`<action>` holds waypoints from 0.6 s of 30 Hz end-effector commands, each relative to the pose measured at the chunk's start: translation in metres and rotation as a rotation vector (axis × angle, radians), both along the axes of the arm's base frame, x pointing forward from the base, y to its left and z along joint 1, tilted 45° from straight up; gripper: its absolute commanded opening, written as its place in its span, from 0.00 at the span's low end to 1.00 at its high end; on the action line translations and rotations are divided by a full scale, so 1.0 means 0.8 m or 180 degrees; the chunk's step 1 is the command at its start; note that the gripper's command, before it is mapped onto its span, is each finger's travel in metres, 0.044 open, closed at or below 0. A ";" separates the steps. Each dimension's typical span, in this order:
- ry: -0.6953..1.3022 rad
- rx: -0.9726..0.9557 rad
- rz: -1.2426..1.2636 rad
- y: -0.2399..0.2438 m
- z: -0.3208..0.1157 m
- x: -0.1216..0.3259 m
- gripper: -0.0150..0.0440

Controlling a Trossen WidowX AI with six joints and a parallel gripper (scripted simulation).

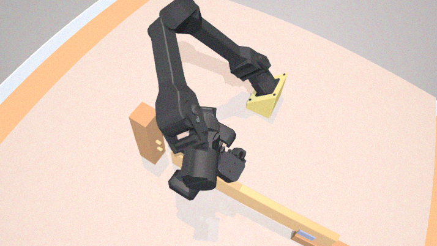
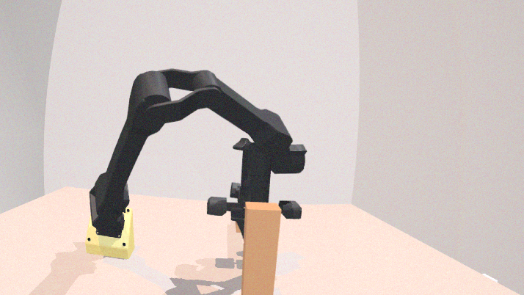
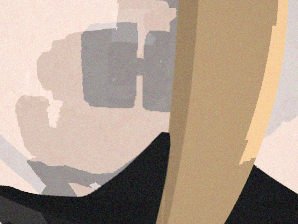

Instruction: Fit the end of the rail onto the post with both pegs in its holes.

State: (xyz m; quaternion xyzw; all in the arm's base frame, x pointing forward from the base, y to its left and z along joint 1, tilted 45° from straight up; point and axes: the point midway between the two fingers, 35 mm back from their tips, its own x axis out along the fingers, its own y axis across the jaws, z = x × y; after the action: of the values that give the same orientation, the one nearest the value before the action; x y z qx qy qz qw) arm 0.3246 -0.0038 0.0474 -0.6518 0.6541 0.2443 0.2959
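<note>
The wooden post (image 1: 146,139) (image 2: 261,253) stands upright. Its two pegs (image 1: 158,142) (image 1: 160,149) show bare in the top view. The pale rail (image 1: 275,208) (image 3: 230,75) runs away from the post. Its near end, partly hidden by the arm, is apart from the pegs with a small gap, and its shadow lies off to one side, so it appears raised. Its far end is at the footboard block (image 1: 301,237), at the bottom edge of the top view. My gripper (image 1: 200,171) is shut on the rail near the post end; its fingertips are hidden. Whether the rail is level, I cannot tell.
The yellow arm base (image 1: 264,107) (image 2: 110,251) stands to one side of the rail. The arm arches over from it, and its forearm and wrist are close beside the post. The arm's shadows fall on the table around the rail.
</note>
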 end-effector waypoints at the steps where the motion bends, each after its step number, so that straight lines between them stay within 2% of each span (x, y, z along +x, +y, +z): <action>1: -0.0001 0.0020 0.0011 0.003 0.000 -0.001 0.25; 18: -0.0001 0.0020 0.0011 0.001 -0.002 -0.001 0.25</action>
State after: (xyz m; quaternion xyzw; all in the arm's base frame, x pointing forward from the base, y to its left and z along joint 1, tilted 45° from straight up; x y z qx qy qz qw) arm 0.3240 -0.0039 0.0462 -0.6521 0.6535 0.2443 0.2967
